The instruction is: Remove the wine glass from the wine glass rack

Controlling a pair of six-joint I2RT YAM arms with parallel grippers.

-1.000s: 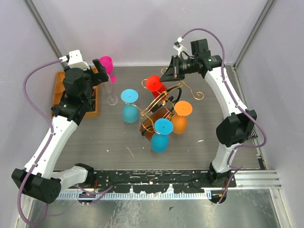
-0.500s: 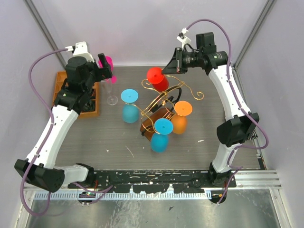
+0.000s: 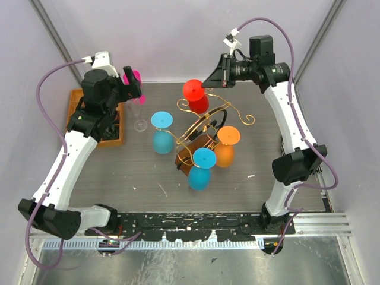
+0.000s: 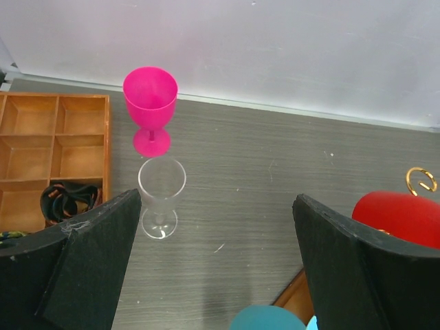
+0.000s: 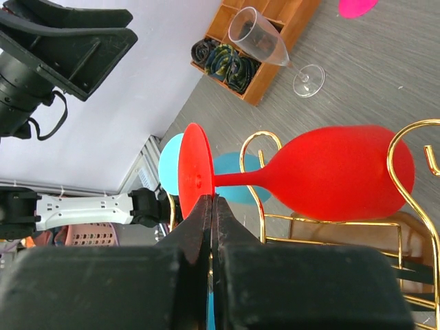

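The wine glass rack (image 3: 205, 126) is a gold wire stand on a brown wooden base in the middle of the table. My right gripper (image 3: 209, 83) is shut on the rim of the foot of a red wine glass (image 3: 194, 94), which it holds upside down above the rack's far end. In the right wrist view the pinched fingertips (image 5: 212, 199) meet the red foot, and the red wine glass's bowl (image 5: 344, 172) lies between gold scroll arms (image 5: 405, 134). My left gripper (image 3: 132, 83) hangs open and empty at the back left (image 4: 216, 198).
Two blue glasses (image 3: 161, 122) (image 3: 203, 158) and an orange glass (image 3: 228, 136) hang foot-up on the rack. A pink glass (image 4: 150, 96) and a clear glass (image 4: 161, 187) stand by the orange compartment tray (image 4: 55, 103) at the back left.
My right gripper has carried the red glass up. The left arm drew back at first, then stayed put.
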